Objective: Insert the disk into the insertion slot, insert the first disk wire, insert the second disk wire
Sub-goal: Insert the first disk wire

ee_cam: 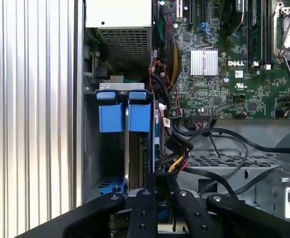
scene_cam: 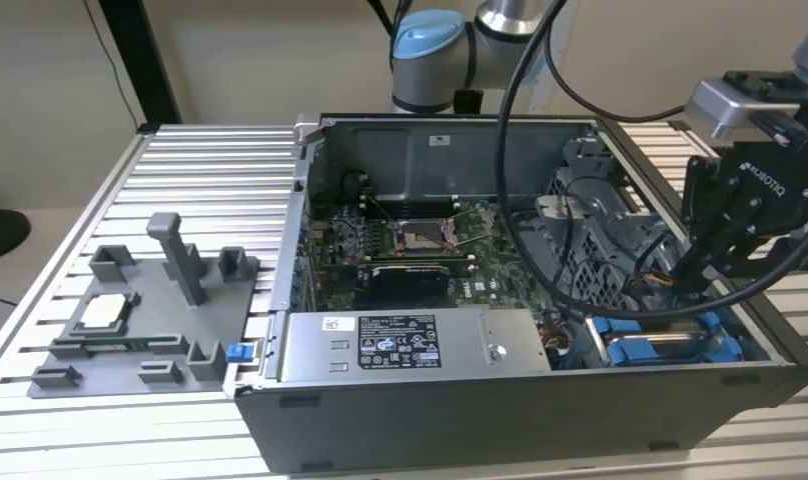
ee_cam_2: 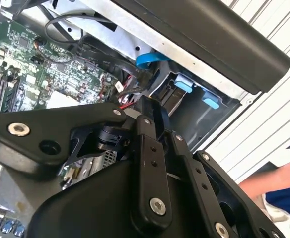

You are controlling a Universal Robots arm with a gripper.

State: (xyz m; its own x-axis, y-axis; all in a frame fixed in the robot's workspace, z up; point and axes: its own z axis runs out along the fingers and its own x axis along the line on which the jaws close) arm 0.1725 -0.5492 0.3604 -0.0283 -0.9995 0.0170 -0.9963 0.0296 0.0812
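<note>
My gripper (ee_cam: 160, 187) hangs low inside the open computer case (scene_cam: 511, 420). Its two fingers (ee_cam: 147, 213) are drawn almost together, with only a thin gap between them. Between the tips they seem to pinch the disk wire (ee_cam: 178, 147), a small bundle of yellow, red and black strands that ends in a black connector just ahead of the tips. In the second wrist view one red strand leaves the tips to the side. Just beside the tips stands the disk (ee_cam: 135, 158). It is already seated in the insertion slot (ee_cam: 114, 87), and I see it only from its edge, with the blue carrier frame along it. At the far end of the slot two blue clips (ee_cam: 110, 117) stand side by side, and the bay next to the disk shows its grey wall and a blue rail. A little further ahead of the connector, black cables (ee_cam: 224, 136) loop over the perforated metal cage (ee_cam: 219, 161). Beyond them lies the green motherboard (ee_cam: 244, 99) with a small silver heat sink (ee_cam: 203, 62). Beyond the slot is the grey power-supply box (ee_cam: 119, 47). Outside the case wall run the ribbed slats of the aluminium table (ee_cam: 31, 99). Far from me, on the other side of the case, a grey fixture tray (scene_cam: 137, 330) rests on that table.
</note>
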